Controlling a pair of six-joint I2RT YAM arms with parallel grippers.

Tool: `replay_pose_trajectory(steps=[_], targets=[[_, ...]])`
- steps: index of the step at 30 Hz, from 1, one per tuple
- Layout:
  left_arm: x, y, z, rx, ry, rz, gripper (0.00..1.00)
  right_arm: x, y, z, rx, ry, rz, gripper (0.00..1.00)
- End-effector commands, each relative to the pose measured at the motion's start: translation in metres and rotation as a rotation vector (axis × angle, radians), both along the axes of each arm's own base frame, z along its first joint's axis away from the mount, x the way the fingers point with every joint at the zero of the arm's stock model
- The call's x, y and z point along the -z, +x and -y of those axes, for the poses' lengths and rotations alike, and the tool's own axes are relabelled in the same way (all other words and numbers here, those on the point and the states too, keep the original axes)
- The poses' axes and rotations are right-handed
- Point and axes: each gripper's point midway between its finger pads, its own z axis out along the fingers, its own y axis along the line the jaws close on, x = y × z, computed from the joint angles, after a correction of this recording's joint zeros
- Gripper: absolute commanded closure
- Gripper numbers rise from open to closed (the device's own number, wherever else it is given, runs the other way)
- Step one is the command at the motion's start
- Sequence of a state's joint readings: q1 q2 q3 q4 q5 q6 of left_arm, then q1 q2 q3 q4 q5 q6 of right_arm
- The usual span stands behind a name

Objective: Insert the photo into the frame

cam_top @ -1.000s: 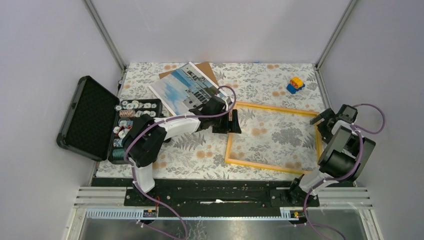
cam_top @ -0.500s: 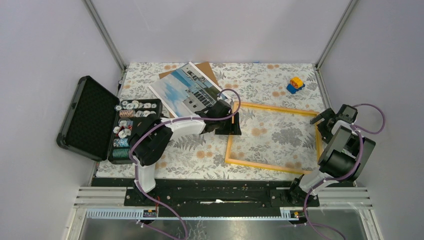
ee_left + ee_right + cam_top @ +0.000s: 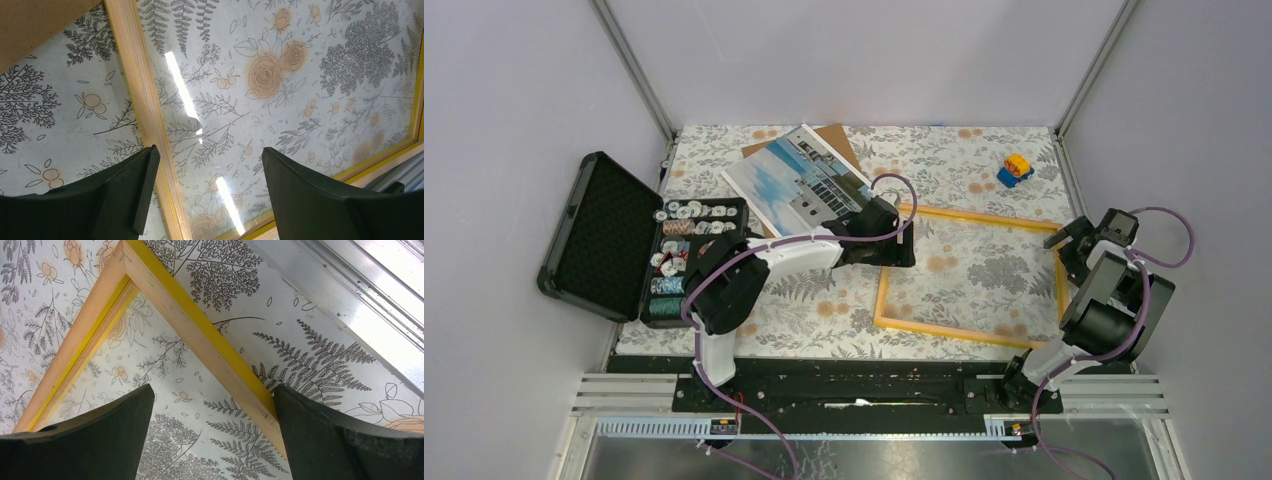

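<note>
My left tool (image 3: 205, 170) is spread wide with nothing between its fingers, and it hangs low over the left rail of the thin yellow-orange wooden picture frame (image 3: 969, 330). The frame lies flat on the flower-patterned tabletop (image 3: 824, 310). Through the clear pane I see the printed ferns, plus streaks of lamp glare.

My right tool (image 3: 212, 410) is also wide and empty, out by the frame's right rail, where a corner of that rail sits under it.

Now the piece that matters: the large rectangular paper photo (image 3: 799, 185) of blue sky and a white building. It lies picture-side up at the far left of the tabletop, turned at an angle. It rests partly on the plain brown hardboard sheet (image 3: 836, 140), just outside the frame's far-left corner and not in it.

I judge it light and floppy, a thin sheet that will sag and swing if I lift it by one corner. Lying flat, it gives my fingers little to bite on. My best hold looks like the white border at the edge nearest the frame, pinched gently so it doesn't crease. Then I'd drag it more than carry it.

The pane looks slick, so the print may skate on it, and I'd guess it is breakable too. No pressing down hard.
</note>
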State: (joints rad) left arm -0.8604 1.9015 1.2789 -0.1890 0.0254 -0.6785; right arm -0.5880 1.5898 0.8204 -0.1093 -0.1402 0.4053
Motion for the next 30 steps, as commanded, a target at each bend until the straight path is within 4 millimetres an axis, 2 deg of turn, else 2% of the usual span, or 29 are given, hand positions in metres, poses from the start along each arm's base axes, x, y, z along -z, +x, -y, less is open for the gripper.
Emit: replay_pose_trajectory(steps=[1, 13, 18, 20, 24, 30], targets=[[-0.021, 0.005, 0.017, 0.007, -0.071, 0.006, 0.18, 0.004, 0.007, -0.033, -0.056, 0.112, 0.014, 0.04], [0.005, 0.003, 0.015, -0.035, -0.036, -0.059, 0.16, 0.003, 0.009, -0.034, -0.059, 0.112, 0.018, 0.04], [0.008, -0.003, 0.023, -0.004, -0.062, -0.108, 0.16, 0.004, 0.009, -0.034, -0.06, 0.115, 0.018, 0.04], [0.001, -0.008, 0.032, 0.033, -0.112, -0.117, 0.16, 0.003, 0.009, -0.035, -0.063, 0.116, 0.021, 0.04], [-0.028, -0.017, 0.049, 0.115, -0.239, -0.119, 0.16, 0.004, 0.01, -0.036, -0.066, 0.117, 0.022, 0.04], [-0.065, -0.021, 0.057, 0.157, -0.353, -0.105, 0.16, 0.004, 0.011, -0.038, -0.07, 0.121, 0.025, 0.04]])
